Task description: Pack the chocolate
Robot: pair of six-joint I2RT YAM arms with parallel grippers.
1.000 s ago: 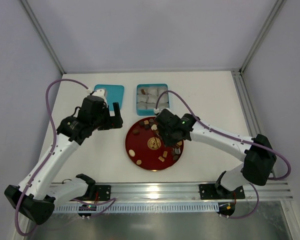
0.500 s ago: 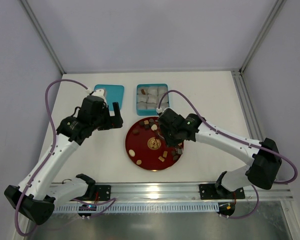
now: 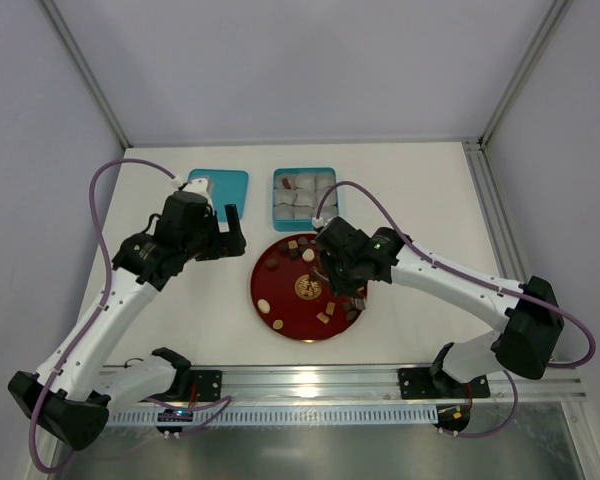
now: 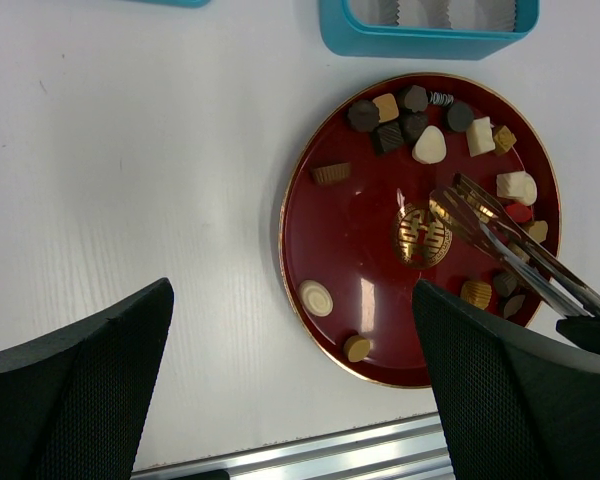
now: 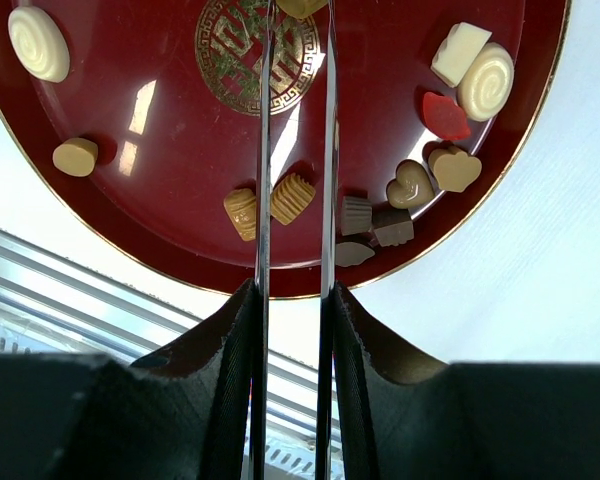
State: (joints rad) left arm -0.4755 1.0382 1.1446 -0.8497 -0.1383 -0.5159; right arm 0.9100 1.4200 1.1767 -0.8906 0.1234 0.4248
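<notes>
The chocolate (image 4: 429, 144) lies as several dark, light brown and cream pieces on a red round plate (image 4: 370, 240), mostly along its far and right rim. My right gripper (image 5: 292, 300) is shut on a pair of metal tongs (image 5: 263, 150), whose blades reach over the plate's gold emblem (image 5: 242, 60). A light brown piece (image 5: 300, 6) sits between the tong tips at the frame's top edge. From above, the right gripper (image 3: 332, 262) hangs over the plate (image 3: 280, 290). My left gripper (image 4: 292, 300) stands wide open above the table left of the plate, holding nothing.
A blue box (image 3: 303, 195) lined with white paper cups stands just behind the plate. A flat blue lid (image 3: 220, 185) lies to its left, beside the left gripper (image 3: 230, 232). An aluminium rail (image 3: 310, 380) runs along the table's near edge.
The right arm shifted slightly to the right and up with the tongs, then stopped. The left arm has not moved.
</notes>
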